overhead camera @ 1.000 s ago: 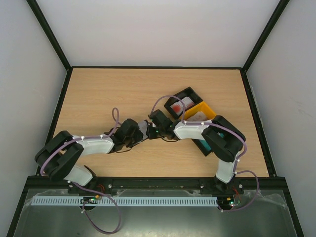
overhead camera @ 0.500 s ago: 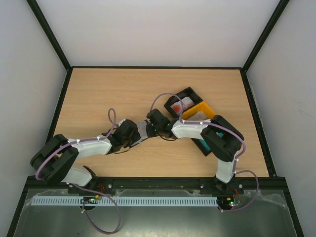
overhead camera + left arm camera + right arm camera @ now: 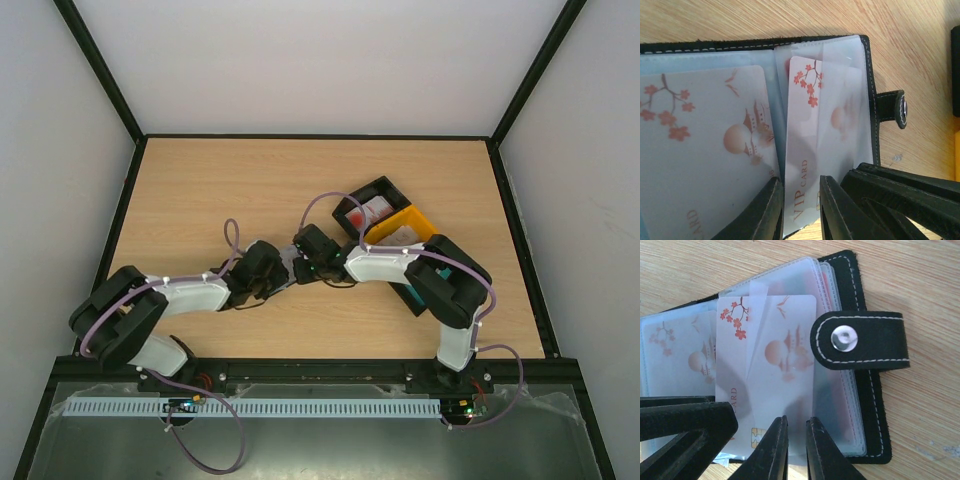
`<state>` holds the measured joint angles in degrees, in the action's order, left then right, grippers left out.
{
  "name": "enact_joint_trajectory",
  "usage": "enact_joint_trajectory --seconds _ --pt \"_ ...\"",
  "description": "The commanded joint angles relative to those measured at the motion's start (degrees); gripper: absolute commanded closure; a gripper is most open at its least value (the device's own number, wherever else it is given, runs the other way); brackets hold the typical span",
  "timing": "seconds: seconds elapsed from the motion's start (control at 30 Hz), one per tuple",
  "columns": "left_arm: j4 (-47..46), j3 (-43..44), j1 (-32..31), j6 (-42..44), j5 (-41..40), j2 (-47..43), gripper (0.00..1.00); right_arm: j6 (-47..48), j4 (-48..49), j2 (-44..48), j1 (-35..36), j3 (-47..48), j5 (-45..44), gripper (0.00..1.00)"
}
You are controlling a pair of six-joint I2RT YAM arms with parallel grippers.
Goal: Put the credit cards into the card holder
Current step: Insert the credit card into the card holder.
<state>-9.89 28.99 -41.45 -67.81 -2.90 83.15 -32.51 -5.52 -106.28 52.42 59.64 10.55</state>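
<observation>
The black card holder (image 3: 867, 405) lies open on the wood, its clasp tab (image 3: 860, 340) sticking out past its edge. A pale blossom card (image 3: 705, 150) sits in one sleeve. A white VIP card (image 3: 810, 125) stands partly inside the neighbouring sleeve. My left gripper (image 3: 800, 180) has its jaws a little apart, tips over that VIP card's lower end, pinching nothing. My right gripper (image 3: 797, 419) shows only a narrow slit, its tips over the same VIP card (image 3: 732, 350). From above, both grippers meet over the holder (image 3: 291, 264) and hide most of it.
A black bin (image 3: 372, 205) holding red-and-white cards adjoins a yellow bin (image 3: 405, 228) with a pale card, just behind the right arm. Something teal (image 3: 410, 296) peeks out beneath the right forearm. Black frame rails edge the table.
The right gripper's jaws have narrowed and its wrist has shifted slightly left. The left arm swung out a little and came back; its jaws look unchanged.
</observation>
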Motion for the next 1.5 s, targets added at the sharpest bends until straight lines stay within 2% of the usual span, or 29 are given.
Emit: enact_joint_trajectory --seconds 0.0,0.23,0.57,0.7,1.0,1.17,1.47 --pt "-1.9 -0.38 0.62 -0.39 3.47 1.57 0.77 -1.24 -1.86 -2.49 0.52 0.68 1.36 0.9" --pt "-5.68 -3.05 2.02 -0.87 5.44 1.21 0.77 -2.37 -1.39 -4.36 0.4 0.16 2.5 0.9" --pt "-11.63 -5.98 3.32 -0.68 7.26 -1.38 0.97 -3.39 -0.99 -4.27 0.3 -0.13 3.31 0.9" --pt "-11.18 -6.37 3.72 -0.62 6.97 -1.7 0.98 -3.61 -0.62 -3.36 -0.07 -0.22 3.0 0.88" --pt "-6.9 -7.48 3.92 -1.39 3.24 -6.33 0.98 -5.14 -0.62 1.02 -2.48 -1.26 -1.66 0.69" --pt "-6.04 -8.36 3.98 -2.05 1.13 -8.39 0.98 -4.18 -2.15 -0.07 -2.84 -0.72 -1.58 0.68" --pt "-10.88 -8.51 4.01 -3.47 1.36 -5.28 0.97 -4.78 -1.58 1.26 -2.97 -1.17 -2.79 0.68"
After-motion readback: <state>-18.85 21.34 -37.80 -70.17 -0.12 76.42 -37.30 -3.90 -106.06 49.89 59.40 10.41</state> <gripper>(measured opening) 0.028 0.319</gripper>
